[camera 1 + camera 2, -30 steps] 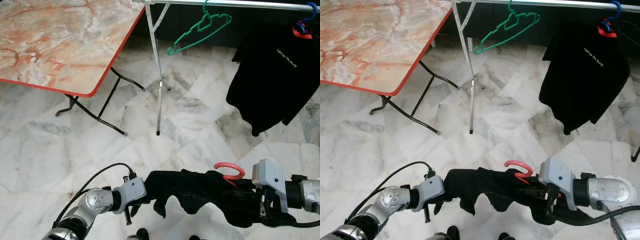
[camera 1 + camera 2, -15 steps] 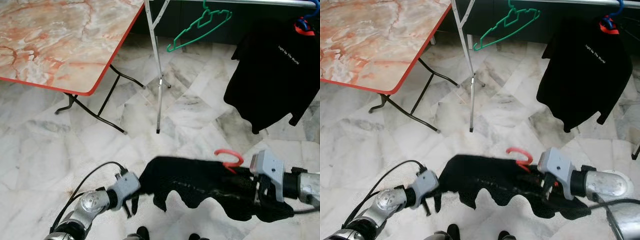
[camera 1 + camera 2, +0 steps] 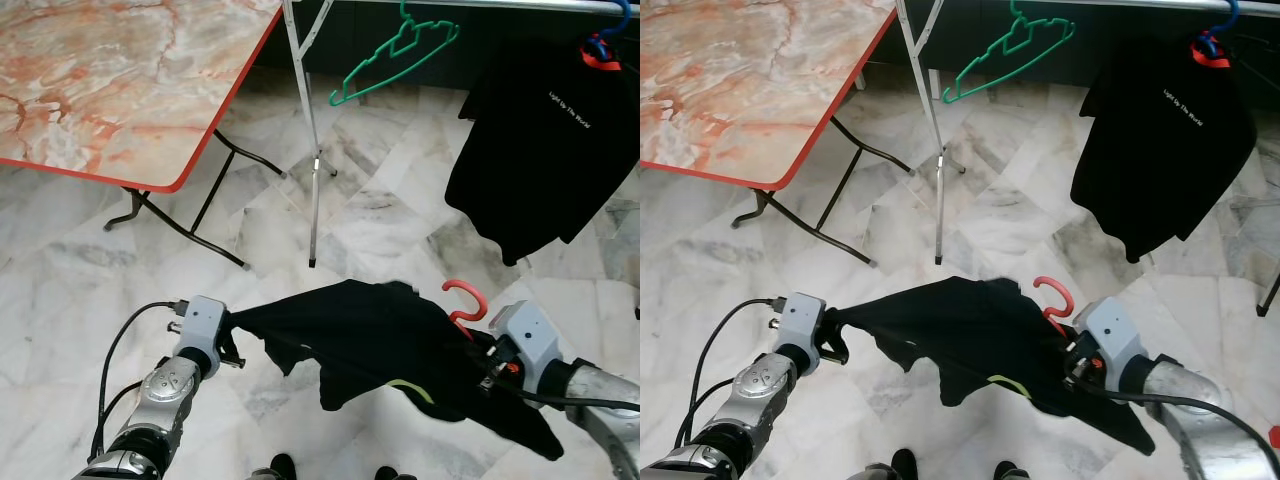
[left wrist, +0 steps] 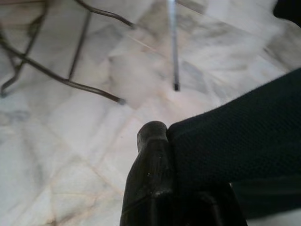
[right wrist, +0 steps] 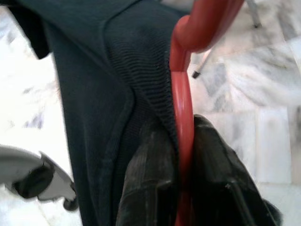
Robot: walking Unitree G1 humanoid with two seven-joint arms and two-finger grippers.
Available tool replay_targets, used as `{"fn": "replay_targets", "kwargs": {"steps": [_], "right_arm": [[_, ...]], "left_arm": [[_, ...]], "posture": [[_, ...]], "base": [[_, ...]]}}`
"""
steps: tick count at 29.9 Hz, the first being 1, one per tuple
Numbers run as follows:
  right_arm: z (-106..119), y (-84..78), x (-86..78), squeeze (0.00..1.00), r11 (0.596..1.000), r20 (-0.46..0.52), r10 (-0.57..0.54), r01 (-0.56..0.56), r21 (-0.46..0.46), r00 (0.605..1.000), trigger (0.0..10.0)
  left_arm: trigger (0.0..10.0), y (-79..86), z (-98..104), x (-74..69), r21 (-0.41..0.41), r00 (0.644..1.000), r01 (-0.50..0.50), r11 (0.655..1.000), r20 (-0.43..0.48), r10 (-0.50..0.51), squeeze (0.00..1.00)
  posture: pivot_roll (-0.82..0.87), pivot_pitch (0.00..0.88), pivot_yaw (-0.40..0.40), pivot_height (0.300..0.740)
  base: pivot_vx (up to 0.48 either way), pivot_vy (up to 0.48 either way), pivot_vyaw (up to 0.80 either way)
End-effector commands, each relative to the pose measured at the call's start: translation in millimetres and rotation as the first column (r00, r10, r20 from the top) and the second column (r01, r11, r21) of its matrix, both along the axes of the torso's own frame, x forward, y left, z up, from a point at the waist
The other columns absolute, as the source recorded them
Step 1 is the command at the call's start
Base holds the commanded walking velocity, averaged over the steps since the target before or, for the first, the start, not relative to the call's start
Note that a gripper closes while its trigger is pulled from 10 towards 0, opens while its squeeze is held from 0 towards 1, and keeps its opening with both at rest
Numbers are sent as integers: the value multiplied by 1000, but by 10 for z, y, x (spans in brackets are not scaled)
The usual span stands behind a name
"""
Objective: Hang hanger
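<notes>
Right wrist view: red hanger [image 5: 182, 108] runs straight between the two black fingers [image 5: 148, 188], which are clamped on its neck; dark cloth of the black shirt [image 5: 94, 80] bunches against the same grip. Judged reason: holding at the neck leaves the hook free and pointing up for the rail.

Head views: red hook [image 3: 466, 298] stands above the right gripper [image 3: 487, 362], low and in front of the robot, well below and apart from the clothes rail [image 3: 480, 6]. The shirt is stretched between both arms. Left gripper [image 3: 225, 340] is closed on a pinch of the fabric's far edge; left wrist view shows one finger [image 4: 151, 179] pressed tight against the cloth. Likely purpose: keeps the garment spread and off the marble floor [image 3: 390, 215] while it is carried up. A thin yellow-green streak shows on the cloth near its lower edge; cannot tell what it is.

Count:
- hangers: three — red one in hand, green hanger [image 3: 395, 52] empty on the rail, one more at the rail's right end under the hung black T-shirt [image 3: 545, 140], blue hook with red beneath
- black garments: two
- grippers: two, both occupied
- folding table [image 3: 120, 85], marble-pattern top, red edge: one, left of the rack's upright pole [image 3: 305, 120]

Hanging not yet done.
</notes>
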State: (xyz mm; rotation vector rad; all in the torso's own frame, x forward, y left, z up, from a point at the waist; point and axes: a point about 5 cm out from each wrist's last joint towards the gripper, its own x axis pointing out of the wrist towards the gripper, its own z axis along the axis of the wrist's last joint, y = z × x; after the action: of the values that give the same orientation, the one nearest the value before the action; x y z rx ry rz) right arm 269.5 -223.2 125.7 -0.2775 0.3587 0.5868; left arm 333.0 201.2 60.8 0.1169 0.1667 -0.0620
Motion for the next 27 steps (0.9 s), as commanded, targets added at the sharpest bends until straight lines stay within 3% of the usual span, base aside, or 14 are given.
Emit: {"fn": "replay_targets", "kwargs": {"steps": [1, 5, 7, 9, 12, 14, 16, 17, 18, 19, 21, 24, 27], "right_arm": [[-8, -321, 16, 0, 976, 14, -207, 208, -58, 978, 10000], [74, -337, 102, 0, 961, 70, -275, 275, 7, 959, 10000], [147, -403, 181, 0, 929, 98, -369, 364, 68, 924, 10000], [246, -425, 246, 0, 891, 116, -438, 414, 187, 891, 10000], [312, -423, 285, 0, 859, 123, -477, 432, 275, 870, 10000], [322, -422, 298, 0, 846, 118, -491, 441, 299, 863, 10000], [346, -405, 329, 0, 815, 109, -518, 450, 365, 849, 10000], [355, -375, 346, 0, 796, 98, -526, 448, 407, 845, 10000], [362, -307, 363, 0, 778, 87, -520, 429, 460, 850, 10000], [362, -307, 363, 0, 778, 87, -520, 429, 460, 850, 10000], [359, -151, 389, 0, 763, 73, -486, 383, 521, 871, 10000], [348, -72, 404, 0, 766, 64, -463, 362, 531, 884, 10000], [317, -37, 411, 0, 781, 55, -444, 356, 513, 894, 10000]], "left_arm": [[0, 386, -101, -135, -22, 972, -233, 972, -49, 232, 0], [0, 339, -122, -132, -17, 978, -198, 980, -67, 197, 0], [0, 252, -142, -132, 13, 990, -118, 993, -73, 119, 0], [0, 124, -194, -145, 43, 994, 2, 999, -107, 3, 0], [0, -48, -246, -173, 106, 975, 181, 978, -146, -165, 0], [0, -99, -266, -186, 118, 963, 235, 965, -164, -215, 0], [0, -209, -307, -219, 158, 923, 358, 920, -209, -324, 0], [0, -301, -336, -254, 174, 873, 466, 867, -246, -420, 0], [0, -425, -373, -315, 178, 781, 610, 772, -300, -548, 0], [0, -425, -373, -315, 178, 781, 610, 772, -300, -548, 0], [0, -513, -458, -412, 112, 618, 760, 641, -431, -658, 0], [0, -520, -510, -457, 78, 549, 798, 598, -501, -669, 0], [0, -551, -492, -436, 66, 557, 792, 607, -485, -674, 0]], "posture": [[-67, 238, 52, 740], [-66, 227, 49, 740], [-67, 219, 45, 740], [-64, 212, 42, 740], [-64, 205, 37, 740], [-64, 205, 36, 740], [-63, 204, 31, 740], [-61, 207, 27, 740], [-58, 211, 25, 740], [-58, 211, 25, 740], [-52, 220, 21, 740], [-48, 223, 17, 740], [-50, 226, 15, 740]], "base": [[0, 0, 0], [0, 0, 0], [0, 0, 0], [0, 0, 0], [0, 0, 0], [0, 0, 0], [0, 0, 0], [0, 0, 0], [0, 0, 0], [0, 0, 0], [0, 0, 0], [0, 0, 0], [0, 0, 0]]}}
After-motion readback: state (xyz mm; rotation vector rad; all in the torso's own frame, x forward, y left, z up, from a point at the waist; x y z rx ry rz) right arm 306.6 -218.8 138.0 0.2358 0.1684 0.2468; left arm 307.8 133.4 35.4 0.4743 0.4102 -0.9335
